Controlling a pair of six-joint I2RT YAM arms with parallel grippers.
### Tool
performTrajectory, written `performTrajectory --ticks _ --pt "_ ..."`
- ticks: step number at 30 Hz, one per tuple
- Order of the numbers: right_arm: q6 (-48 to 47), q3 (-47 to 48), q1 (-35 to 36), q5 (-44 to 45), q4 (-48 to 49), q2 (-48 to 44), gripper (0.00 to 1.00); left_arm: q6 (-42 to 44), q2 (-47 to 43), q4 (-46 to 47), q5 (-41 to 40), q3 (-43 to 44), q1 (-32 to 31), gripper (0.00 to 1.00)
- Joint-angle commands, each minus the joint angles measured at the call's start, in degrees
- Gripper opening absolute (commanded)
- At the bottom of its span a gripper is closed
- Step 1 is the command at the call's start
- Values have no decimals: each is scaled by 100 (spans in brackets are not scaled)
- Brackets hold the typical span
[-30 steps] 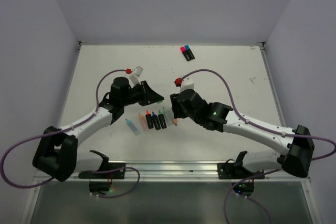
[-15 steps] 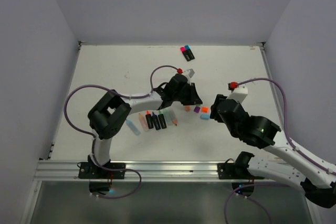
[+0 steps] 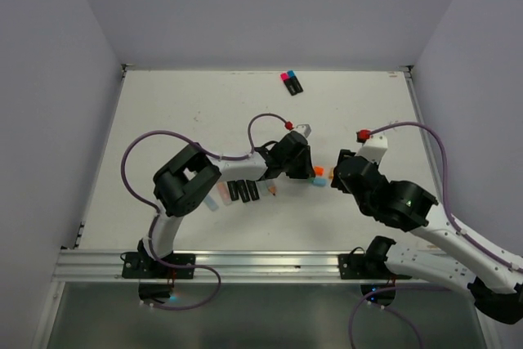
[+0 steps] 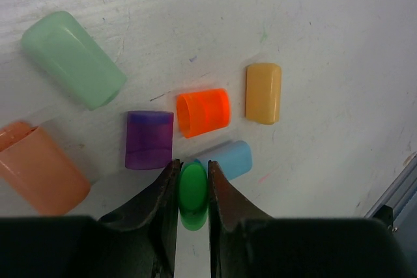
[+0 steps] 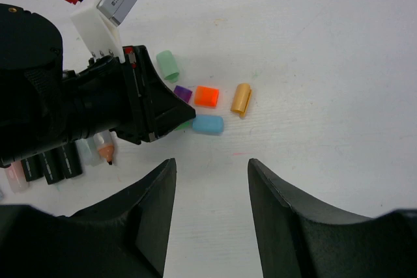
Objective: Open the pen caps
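Note:
In the left wrist view my left gripper (image 4: pixel 193 168) is shut on a green pen cap (image 4: pixel 193 189), right beside a light blue cap (image 4: pixel 229 159). Loose on the table around them lie a purple cap (image 4: pixel 149 139), an orange cap (image 4: pixel 204 112), a yellow cap (image 4: pixel 264 93), a pale green cap (image 4: pixel 73 59) and a pale orange one (image 4: pixel 39 168). From above, the left gripper (image 3: pixel 301 167) covers most of this cluster. My right gripper (image 5: pixel 212 174) stands open high above the table, with nothing between its fingers.
A row of pens (image 3: pixel 241 191) lies left of the caps, one with a bare orange tip (image 5: pixel 105 153). Two more capped pens (image 3: pixel 291 82) lie at the table's far edge. The left arm's cable (image 3: pixel 261 120) loops over the middle.
The left arm has swung from above the pen row to the cap cluster on the right, with the green cap. The right arm has pulled back to the right.

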Motion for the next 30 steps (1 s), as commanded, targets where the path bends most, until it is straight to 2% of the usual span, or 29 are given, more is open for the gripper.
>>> performTrajectory --ticks 1,6,9,12,17,23,26,27,29,30 --pt "74 -14 -17 200 92 51 51 193 -103 14 -338 50 -47 22" --pt "30 -137 -26 50 294 192 51 228 -156 155 -338 -38 -73 43" --pt "22 -173 -26 -20 391 359 51 263 -244 234 -338 -99 -73 51" --pt "-31 -138 -131 -230 479 543 51 342 -393 304 -346 -143 -73 56" --pt "-443 46 -754 -810 743 842 51 474 -876 314 -338 -196 -65 63" --pt "-1049 767 -1527 -1319 1058 1193 52 632 -1588 -29 -680 -328 234 70" --pt "-1331 1250 -2107 -1733 1357 1868 52 676 -2044 -82 -742 -565 664 73" --pt "-1410 1538 -2257 -2117 1515 2314 53 711 -2159 -265 -777 -661 795 73" --pt "-1821 1856 -2504 -2340 1726 2870 54 887 -2519 -398 -961 -732 1104 74" --pt "-1998 2179 -2513 -2288 2015 3438 58 957 -2625 -459 -1057 -750 1183 74"
